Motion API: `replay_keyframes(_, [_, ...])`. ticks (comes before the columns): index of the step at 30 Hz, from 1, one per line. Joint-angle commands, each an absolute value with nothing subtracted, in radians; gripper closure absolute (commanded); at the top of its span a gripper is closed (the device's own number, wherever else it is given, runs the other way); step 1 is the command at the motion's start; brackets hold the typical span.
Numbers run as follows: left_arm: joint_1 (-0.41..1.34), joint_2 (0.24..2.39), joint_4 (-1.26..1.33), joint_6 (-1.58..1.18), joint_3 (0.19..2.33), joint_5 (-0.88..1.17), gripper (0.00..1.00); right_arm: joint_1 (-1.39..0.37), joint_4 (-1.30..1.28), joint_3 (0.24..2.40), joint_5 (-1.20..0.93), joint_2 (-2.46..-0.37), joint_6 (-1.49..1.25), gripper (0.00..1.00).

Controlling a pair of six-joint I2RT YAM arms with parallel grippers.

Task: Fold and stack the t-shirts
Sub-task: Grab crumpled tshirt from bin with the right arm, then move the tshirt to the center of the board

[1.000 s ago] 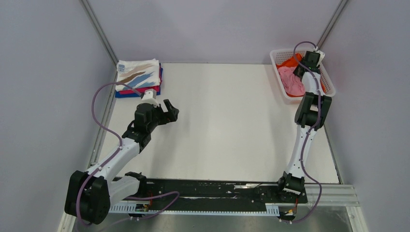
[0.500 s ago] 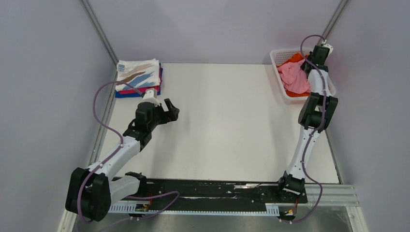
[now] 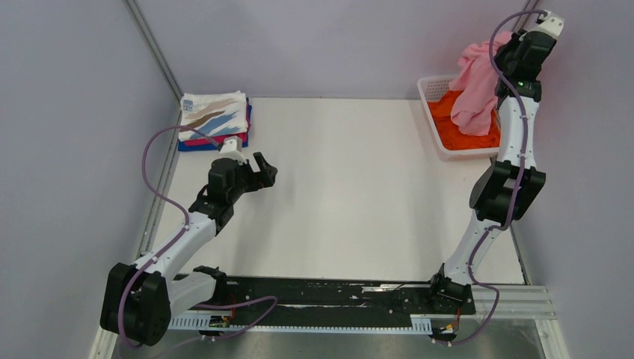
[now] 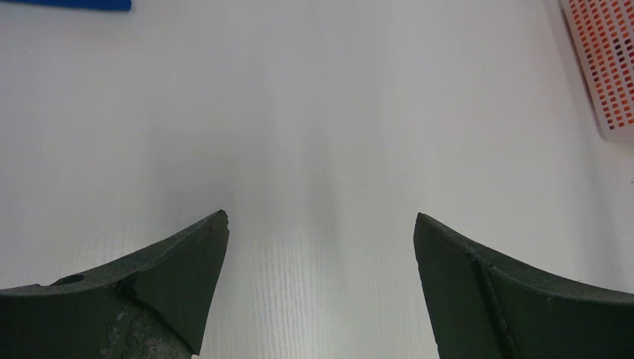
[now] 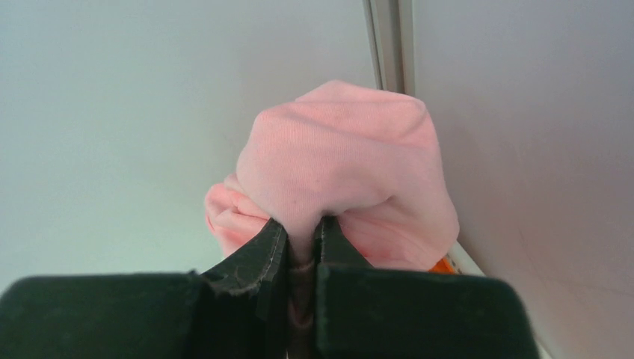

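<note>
White table [image 3: 351,172], stacked t-shirts [image 3: 215,120], lilac walls [image 3: 336,45]

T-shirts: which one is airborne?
The light pink t-shirt, pinched in the right gripper; the orange t-shirt lies in the white lattice basket, the folded t-shirts sit stacked.

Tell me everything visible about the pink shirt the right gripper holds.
The pink t-shirt is plain light pink, soft knit-looking cloth, no print showing. Unfolded and bunched, it hangs in loose folds from the right gripper, whose jaws are shut on a pinch of fabric, a rounded wad bulging past them. It hangs at the far right corner above the white basket; whether its lower end touches the orange t-shirt inside I cannot tell. Sleeves and collar cannot be made out.
</note>
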State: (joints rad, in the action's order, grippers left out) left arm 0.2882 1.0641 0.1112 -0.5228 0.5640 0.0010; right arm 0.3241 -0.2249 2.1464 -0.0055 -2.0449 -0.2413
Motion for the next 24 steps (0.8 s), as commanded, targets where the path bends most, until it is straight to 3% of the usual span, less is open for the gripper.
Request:
replay_keyframes(1, [0.290, 1.015, 0.126, -0.536, 0.587, 0.010, 0.00, 0.325, -0.129, 2.142, -0.111, -1.916, -0.270, 1.00])
replay_keyframes(13, [0.289, 0.922, 0.066, -0.563, 0.576, -0.060, 0.00, 0.152, -0.183, 2.139, -0.424, -1.720, -0.408, 1.00])
replay_keyframes(20, [0.290, 0.834, 0.007, -0.579, 0.574, -0.105, 0.00, -0.203, -0.225, 1.960, -0.265, -1.593, -0.220, 1.00])
replay_keyframes(24, [0.290, 0.802, -0.030, -0.587, 0.572, -0.106, 0.00, -0.329, -0.209, 1.828, -0.239, -1.546, -0.267, 1.00])
